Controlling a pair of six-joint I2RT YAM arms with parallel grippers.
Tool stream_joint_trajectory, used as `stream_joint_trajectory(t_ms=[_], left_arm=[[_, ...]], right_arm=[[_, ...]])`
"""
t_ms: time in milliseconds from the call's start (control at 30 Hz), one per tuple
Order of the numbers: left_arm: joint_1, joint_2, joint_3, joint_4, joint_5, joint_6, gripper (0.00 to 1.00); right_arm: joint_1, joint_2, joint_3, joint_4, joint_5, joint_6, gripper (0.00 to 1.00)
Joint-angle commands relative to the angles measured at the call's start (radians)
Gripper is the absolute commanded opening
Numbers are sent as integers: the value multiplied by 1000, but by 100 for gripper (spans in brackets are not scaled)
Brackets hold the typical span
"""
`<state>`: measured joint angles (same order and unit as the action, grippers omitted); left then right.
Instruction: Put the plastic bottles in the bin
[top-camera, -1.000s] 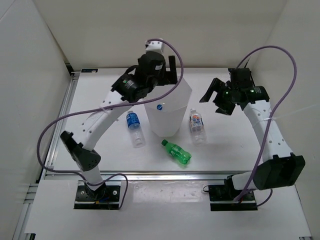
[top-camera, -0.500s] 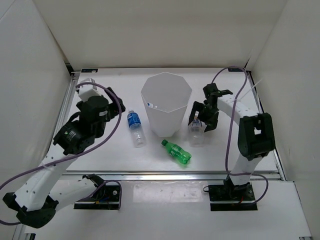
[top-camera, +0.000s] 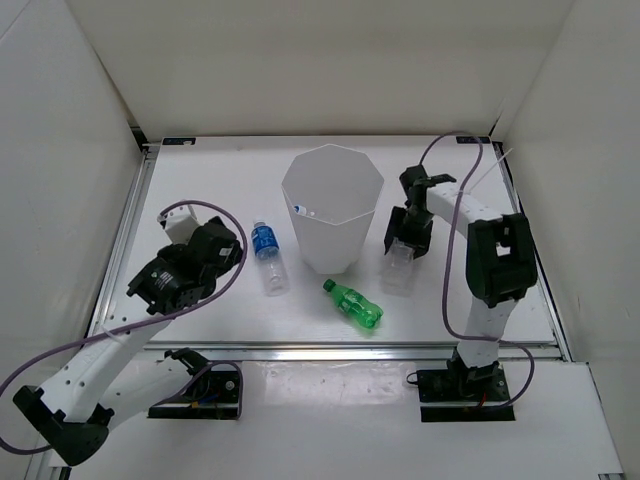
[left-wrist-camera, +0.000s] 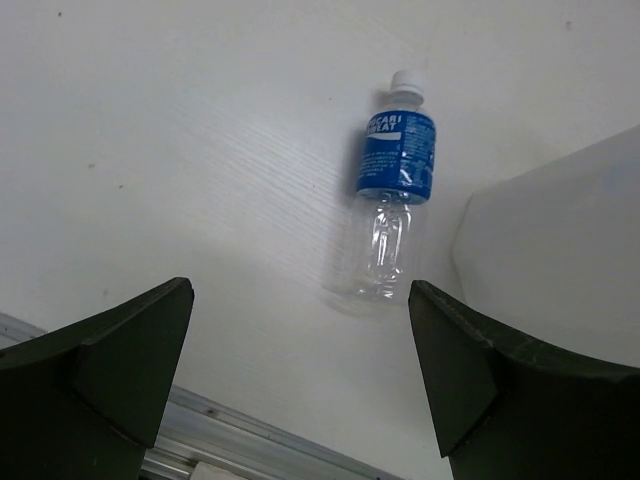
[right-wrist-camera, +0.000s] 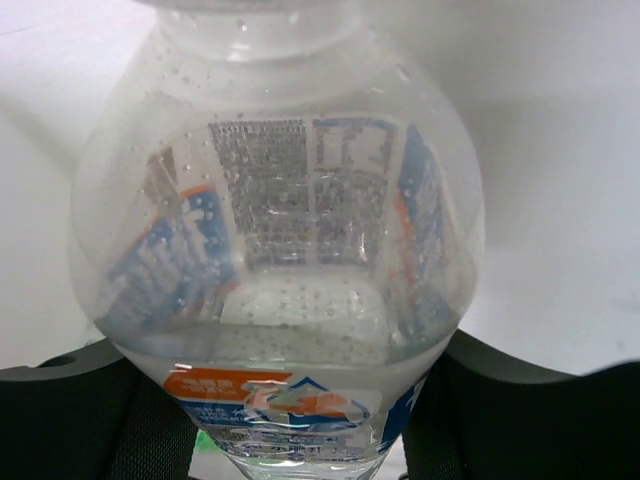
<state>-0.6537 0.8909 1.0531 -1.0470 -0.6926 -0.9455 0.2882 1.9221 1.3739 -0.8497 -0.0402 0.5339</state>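
The tall white bin (top-camera: 331, 205) stands mid-table; its wall (left-wrist-camera: 560, 240) also shows in the left wrist view. A clear white/red-labelled bottle (top-camera: 398, 270) lies right of it, and my right gripper (top-camera: 405, 238) is shut on it. In the right wrist view this bottle (right-wrist-camera: 280, 200) fills the space between the dark fingers (right-wrist-camera: 60, 410) of the right gripper (right-wrist-camera: 300, 385). A blue-labelled bottle (top-camera: 268, 256) lies left of the bin. My left gripper (top-camera: 226, 248) stands open just left of it and apart from it, with the bottle (left-wrist-camera: 392, 190) ahead of the gripper (left-wrist-camera: 300, 290). A green bottle (top-camera: 354, 303) lies in front of the bin.
A metal rail (top-camera: 330, 350) runs along the table's front edge, also seen as the rail (left-wrist-camera: 210, 425) below the left fingers. White walls close in the back and both sides. Purple cables (top-camera: 60, 350) loop off both arms. Something small and blue (top-camera: 300, 209) shows inside the bin.
The left arm drew back from over the bin and sank to the near left, beside the blue-labelled bottle. The right arm came down onto the white/red-labelled bottle and its jaws closed on it.
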Motion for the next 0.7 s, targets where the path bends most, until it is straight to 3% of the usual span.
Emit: stream_joint_trajectory(t_ms=[0, 100, 200, 233, 333, 533, 633, 667], left_arm=[[15, -17, -66, 15, -13, -102, 100], [40, -17, -126, 72, 25, -139, 100], [66, -1, -157, 119, 70, -113, 100], [75, 9, -166, 130, 70, -113, 100], [120, 58, -177, 130, 112, -104, 100], [206, 150, -177, 205, 217, -33, 100], [232, 183, -144, 249, 241, 19, 100], [247, 204, -128, 263, 266, 36, 100]], right_arm=[[-12, -197, 126, -109, -7, 1, 54], [6, -287, 345, -238, 12, 37, 44], [28, -325, 624, -316, 39, 55, 44], [28, -325, 693, -316, 4, 64, 48], [66, -275, 905, -293, -124, 55, 45], [233, -177, 901, -207, -104, -38, 48], [305, -135, 864, -189, -79, -92, 61], [319, -115, 855, -189, -79, -101, 74]])
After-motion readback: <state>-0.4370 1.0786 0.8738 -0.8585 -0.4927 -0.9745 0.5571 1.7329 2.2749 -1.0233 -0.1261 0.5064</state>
